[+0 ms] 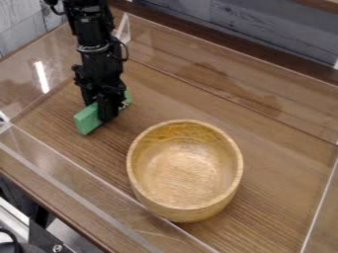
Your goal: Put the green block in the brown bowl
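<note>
While the black fingers (101,106) point down, clamped on the middle of the green block (90,118), the block tilts with its lower end at the wooden surface (251,99). To its right, apart, stands the brown bowl (185,169).

The scene is evenly and brightly lit; pale glare is reflected off the clear enclosure walls (38,74), and detail is softened.

I see lab-style test bench: wood-grain tabletop (251,89) boxed in by clear plastic walls (34,69), black robot arm (90,30) mounted over it.
</note>
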Robot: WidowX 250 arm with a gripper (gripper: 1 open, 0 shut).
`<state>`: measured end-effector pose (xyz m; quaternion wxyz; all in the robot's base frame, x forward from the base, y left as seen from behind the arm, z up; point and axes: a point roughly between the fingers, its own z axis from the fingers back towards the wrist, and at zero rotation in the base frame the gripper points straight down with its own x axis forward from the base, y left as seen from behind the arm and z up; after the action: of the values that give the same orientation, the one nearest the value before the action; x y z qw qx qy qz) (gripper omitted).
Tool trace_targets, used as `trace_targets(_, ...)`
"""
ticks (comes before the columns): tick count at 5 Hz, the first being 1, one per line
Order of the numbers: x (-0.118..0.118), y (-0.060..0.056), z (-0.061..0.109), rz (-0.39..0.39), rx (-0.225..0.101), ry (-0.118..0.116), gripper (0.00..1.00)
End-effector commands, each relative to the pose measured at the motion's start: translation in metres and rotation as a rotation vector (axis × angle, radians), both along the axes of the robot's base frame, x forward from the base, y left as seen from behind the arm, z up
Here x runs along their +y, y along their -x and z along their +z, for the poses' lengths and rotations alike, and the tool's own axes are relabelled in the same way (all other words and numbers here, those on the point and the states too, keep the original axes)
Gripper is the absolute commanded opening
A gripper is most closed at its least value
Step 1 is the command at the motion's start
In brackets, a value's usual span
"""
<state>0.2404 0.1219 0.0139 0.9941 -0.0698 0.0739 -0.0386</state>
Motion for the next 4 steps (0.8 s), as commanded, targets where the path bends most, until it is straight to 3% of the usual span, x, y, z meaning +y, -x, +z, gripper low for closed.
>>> trace_targets(1,-0.003,0.002,0.021,0.035,0.003,0.007,0.00)
trace_targets(3,-0.020,0.003,0.062,0.074,0.025,0.027,0.00)
trace_targets(4,-0.034,0.005,0.099,0.096,0.026,0.035,0.00)
